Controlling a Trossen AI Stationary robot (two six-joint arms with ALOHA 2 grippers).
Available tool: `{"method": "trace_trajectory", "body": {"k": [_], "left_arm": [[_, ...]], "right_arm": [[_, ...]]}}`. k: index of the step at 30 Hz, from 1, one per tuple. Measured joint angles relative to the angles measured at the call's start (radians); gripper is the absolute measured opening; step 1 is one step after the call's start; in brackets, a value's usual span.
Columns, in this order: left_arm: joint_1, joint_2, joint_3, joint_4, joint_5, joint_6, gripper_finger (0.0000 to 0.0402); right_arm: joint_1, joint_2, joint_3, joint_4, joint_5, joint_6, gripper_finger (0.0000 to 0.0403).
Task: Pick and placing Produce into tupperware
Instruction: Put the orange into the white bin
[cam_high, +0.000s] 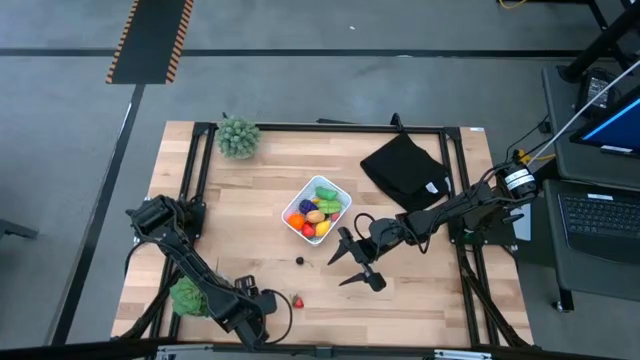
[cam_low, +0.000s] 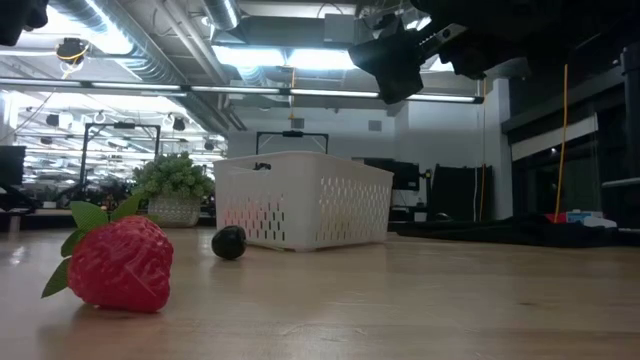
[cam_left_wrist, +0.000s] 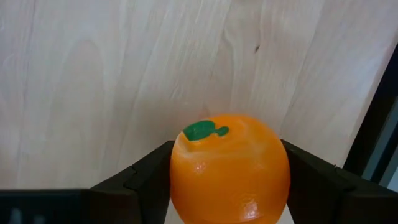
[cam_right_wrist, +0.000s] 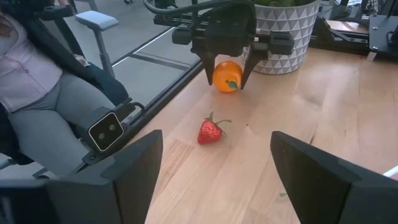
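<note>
The white tupperware (cam_high: 337, 189) stands mid-table and holds several pieces of produce (cam_high: 316, 209). A red strawberry (cam_high: 297, 301) and a small dark berry (cam_high: 299, 261) lie on the wood near it. My left gripper (cam_high: 256, 306) is at the near edge, left of the strawberry, shut on an orange (cam_left_wrist: 230, 168). The orange also shows in the right wrist view (cam_right_wrist: 227, 76). My right gripper (cam_high: 352, 263) hangs open above the table, right of the dark berry, touching nothing. My left gripper pinches the orange (cam_right_wrist: 227, 76) between its two fingers (cam_left_wrist: 144, 179), one on each side of its widest part. The fingers come from above, pointing down. The green stem mark (cam_left_wrist: 204, 130) faces sideways. I cannot tell if the orange rests on the table.
One bushy potted plant (cam_high: 238, 137) stands at the far left corner, another (cam_high: 187, 296) beside my left arm. A black cloth (cam_high: 405, 170) lies to the right of the container. A seated person (cam_right_wrist: 43, 93) is beyond the table's near edge.
</note>
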Motion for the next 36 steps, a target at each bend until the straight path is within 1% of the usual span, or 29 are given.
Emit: {"method": "trace_trajectory", "body": {"k": [3, 6, 14, 20, 22, 25, 30, 33, 36], "left_arm": [[0.001, -0.013, 0.0, -0.004, 0.001, 0.02, 0.0239], [0.005, -0.05, 0.0, -0.01, 0.003, 0.04, 0.0239], [0.031, -0.196, 0.001, -0.076, -0.006, 0.091, 0.0239], [0.06, -0.293, 0.001, -0.073, -0.017, 0.131, 0.0239], [0.063, -0.315, 0.001, -0.074, -0.027, 0.167, 0.0239], [0.063, -0.348, 0.001, -0.075, -0.11, 0.255, 0.0239], [0.078, -0.39, -0.004, -0.064, -0.324, 0.434, 0.0239], [0.105, -0.41, -0.027, -0.023, -0.386, 0.517, 0.0239], [0.131, -0.442, -0.093, 0.103, -0.407, 0.604, 0.0239]], "right_arm": [[0.0, 0.0, 0.0, 0.0, 0.0, 0.002, 0.03], [0.0, 0.0, 0.0, 0.0, 0.0, 0.005, 0.03], [0.0, 0.0, 0.0, 0.0, 0.0, 0.005, 0.03], [0.0, 0.0, 0.0, 0.0, 0.0, 0.012, 0.03], [0.0, 0.0, 0.0, -0.001, 0.0, 0.022, 0.03], [0.0, 0.0, 0.0, 0.0, 0.0, 0.023, 0.03], [0.0, 0.0, 0.0, 0.022, -0.001, 0.019, 0.03], [0.0, -0.005, 0.0, 0.017, -0.002, 0.023, 0.03], [0.005, -0.04, -0.02, 0.035, -0.001, 0.02, 0.03]]}}
